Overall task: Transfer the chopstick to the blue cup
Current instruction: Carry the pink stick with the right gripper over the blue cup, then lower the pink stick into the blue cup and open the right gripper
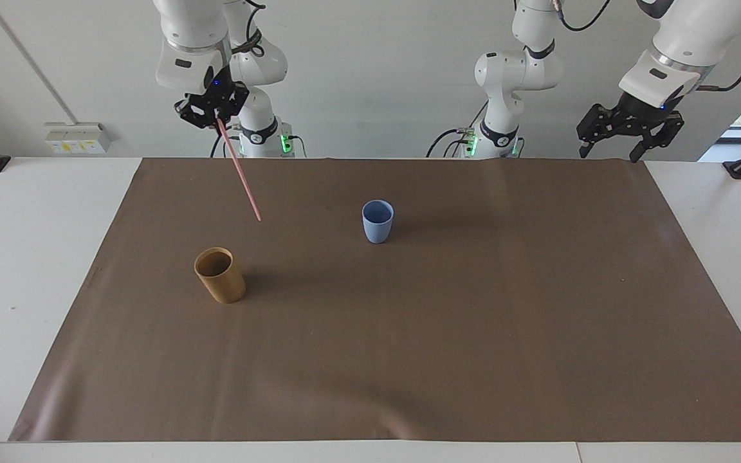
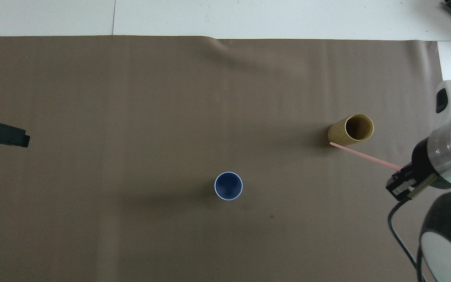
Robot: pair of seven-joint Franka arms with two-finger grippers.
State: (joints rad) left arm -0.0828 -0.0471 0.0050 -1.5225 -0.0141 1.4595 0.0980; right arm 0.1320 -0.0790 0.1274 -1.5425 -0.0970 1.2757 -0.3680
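Note:
My right gripper (image 1: 216, 116) is shut on the upper end of the pale pink chopstick (image 1: 240, 172) and holds it high over the brown mat. The stick hangs tilted, and its lower tip is in the air between the two cups. It also shows in the overhead view (image 2: 364, 156), to the left of the right gripper (image 2: 399, 185). The light-blue cup (image 1: 377, 222) stands upright and empty near the mat's middle; it also shows in the overhead view (image 2: 228, 186). My left gripper (image 1: 607, 153) waits open and empty, raised over the mat's edge at the left arm's end.
A tan-brown cylindrical cup (image 1: 219, 275) stands empty toward the right arm's end, farther from the robots than the blue cup; it also shows in the overhead view (image 2: 350, 130). The brown mat (image 1: 448, 360) covers most of the white table.

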